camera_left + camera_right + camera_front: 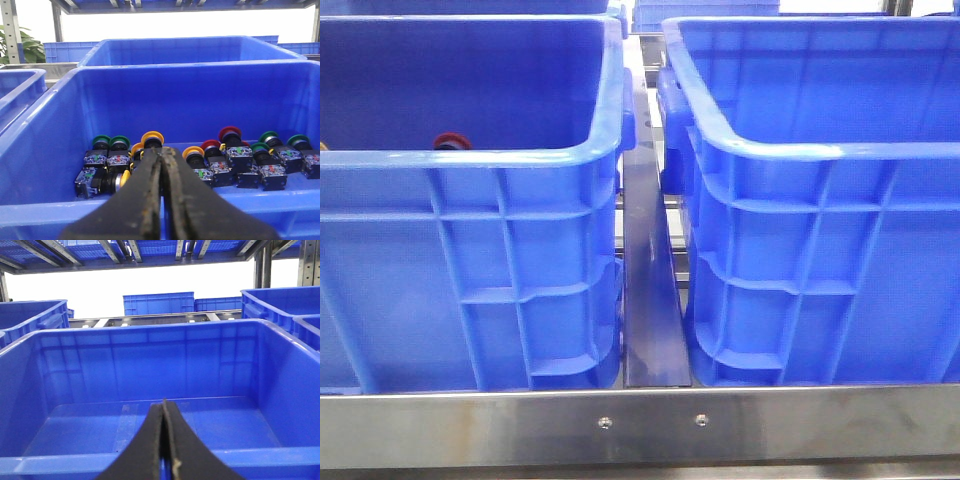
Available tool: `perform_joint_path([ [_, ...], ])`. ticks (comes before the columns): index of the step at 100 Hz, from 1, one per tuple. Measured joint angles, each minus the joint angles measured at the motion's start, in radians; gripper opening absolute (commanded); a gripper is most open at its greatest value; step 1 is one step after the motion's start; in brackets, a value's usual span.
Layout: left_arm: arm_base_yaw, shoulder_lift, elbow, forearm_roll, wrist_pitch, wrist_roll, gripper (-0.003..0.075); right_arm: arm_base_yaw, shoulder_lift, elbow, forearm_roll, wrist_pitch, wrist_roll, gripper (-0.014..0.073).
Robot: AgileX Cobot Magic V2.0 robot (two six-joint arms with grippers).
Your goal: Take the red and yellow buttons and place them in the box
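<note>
The left hand (162, 155) is closed and empty above the near wall of the left crate (45, 150). Red buttons (229, 134) and yellow buttons (152, 137) lie just beyond it on the crate floor. The right hand (164, 407) is also closed on nothing, over the right crate (280, 365).

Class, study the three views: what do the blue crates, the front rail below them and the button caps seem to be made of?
Blue crate: likely moulded plastic, smooth with a slight sheen; ribbed walls and rounded rim suggest it.
Front rail: apparently brushed metal, perhaps steel; grey, streaky reflections, two screw heads.
Button caps, e.g. the yellow cap and red cap: probably glossy plastic, judging by their even colour and soft highlights.
</note>
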Motion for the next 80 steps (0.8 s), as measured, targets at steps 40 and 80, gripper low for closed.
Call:
perform_joint_path([
  [40,0.000,0.000,0.000,0.000,-0.007,0.000,-0.0019,0.000,0.000,0.000,0.000,0.000,0.000,-0.0069],
  [80,0.000,0.089,-0.323,-0.006,0.321,0.000,-0.0019,0.000,0.000,0.000,0.000,0.000,0.000,-0.0069],
])
